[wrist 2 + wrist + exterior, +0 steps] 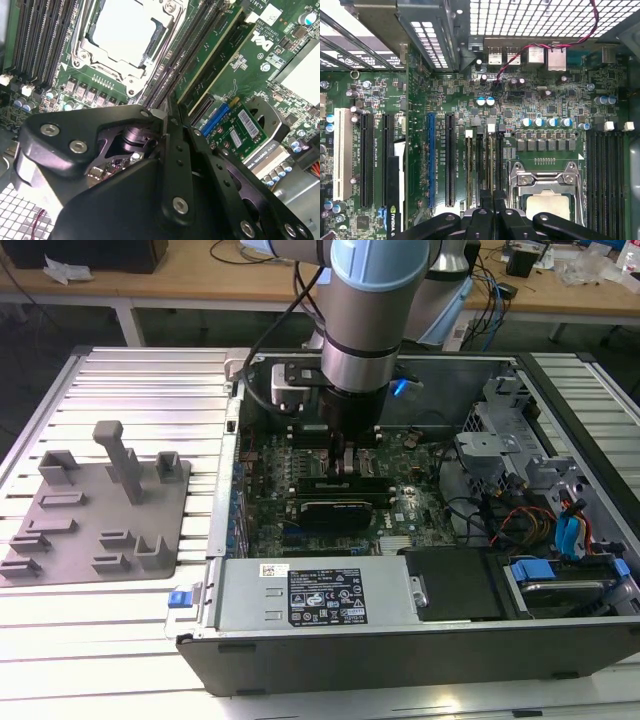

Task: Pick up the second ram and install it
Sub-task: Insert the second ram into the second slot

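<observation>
Down inside the open computer case (560, 540), the gripper (347, 462) stands over the motherboard (545, 100) beside the processor socket (547, 192). Its fingers (175, 150) are drawn nearly together around the top edge of the second ram (491, 165), a thin green stick standing upright in the memory slots next to the socket. On the exterior view's left, the grey fixture plate (95, 510) lies on the slatted table (150, 380).

— How many machines are counted?
— One arm (365, 320), one gripper (348, 462), one computer case (420, 640).
— And beside them?
— One grey fixture plate (95, 530) is counted; one processor socket (547, 192).
</observation>
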